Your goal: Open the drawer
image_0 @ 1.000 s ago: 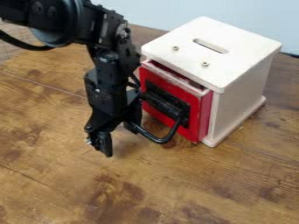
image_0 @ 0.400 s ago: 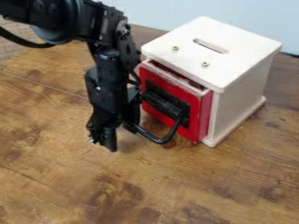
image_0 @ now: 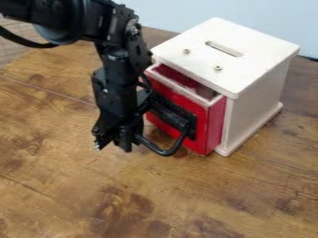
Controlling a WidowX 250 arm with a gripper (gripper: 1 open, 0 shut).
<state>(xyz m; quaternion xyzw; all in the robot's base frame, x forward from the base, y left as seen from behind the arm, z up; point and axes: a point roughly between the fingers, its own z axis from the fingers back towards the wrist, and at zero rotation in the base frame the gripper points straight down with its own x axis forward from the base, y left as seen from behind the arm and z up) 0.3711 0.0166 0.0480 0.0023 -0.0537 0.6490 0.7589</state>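
Observation:
The red drawer [image_0: 209, 110] sits in the white cube casing [image_0: 255, 70], its front panel pulled out a little from the casing. Its black looped wire handle [image_0: 172, 149] lies low over the wooden table, reaching left. My gripper [image_0: 122, 141] hangs from the black arm [image_0: 114, 74] at the loop's left end. The fingers [image_0: 125, 136] are shut, and the wire's end disappears between them.
The casing has a slot and two screws on top [image_0: 224, 46]. The wooden table [image_0: 74, 195] extends in front and to the left of the drawer. The arm's upper links fill the top left corner.
The gripper has moved right and slightly up, from beside the loop onto its left end, and its fingers have closed. The drawer has slid slightly further out.

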